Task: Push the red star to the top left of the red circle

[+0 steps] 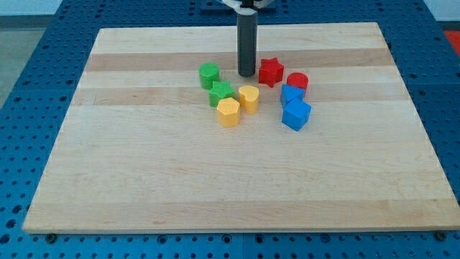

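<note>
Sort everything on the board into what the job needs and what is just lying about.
Needed: red star, red circle, my tip just left of the star.
Lying about: green cylinder, green star, two yellow blocks, two blue blocks.

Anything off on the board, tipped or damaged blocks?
Nothing stands out. All blocks sit flat in one cluster on the board. My tip is just left of the red star, which already sits upper left of the red circle.

The rod (246, 43) is cut off at the view's top; the upper blue block (290, 93) is partly hidden.
</note>
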Available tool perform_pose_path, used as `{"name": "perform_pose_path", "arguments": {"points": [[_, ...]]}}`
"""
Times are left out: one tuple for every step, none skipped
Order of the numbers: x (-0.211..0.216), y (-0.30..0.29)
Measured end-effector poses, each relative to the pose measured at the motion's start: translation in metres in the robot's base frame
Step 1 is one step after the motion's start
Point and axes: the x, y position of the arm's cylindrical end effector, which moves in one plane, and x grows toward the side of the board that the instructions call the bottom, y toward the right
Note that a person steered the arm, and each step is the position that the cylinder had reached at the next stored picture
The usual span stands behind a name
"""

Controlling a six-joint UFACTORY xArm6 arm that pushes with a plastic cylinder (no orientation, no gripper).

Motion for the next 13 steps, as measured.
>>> {"name": "perform_pose_path", "arguments": {"points": [[0.003, 0.0], [0.002, 0.003], [0.001, 0.018], [-0.002, 0.034], [-0.01, 0.038], [-0.016, 0.043], [-0.02, 0.049], [-0.023, 0.049], [-0.025, 0.049], [-0.026, 0.049], [-0.026, 0.049], [-0.027, 0.049], [-0.03, 0.049]]}}
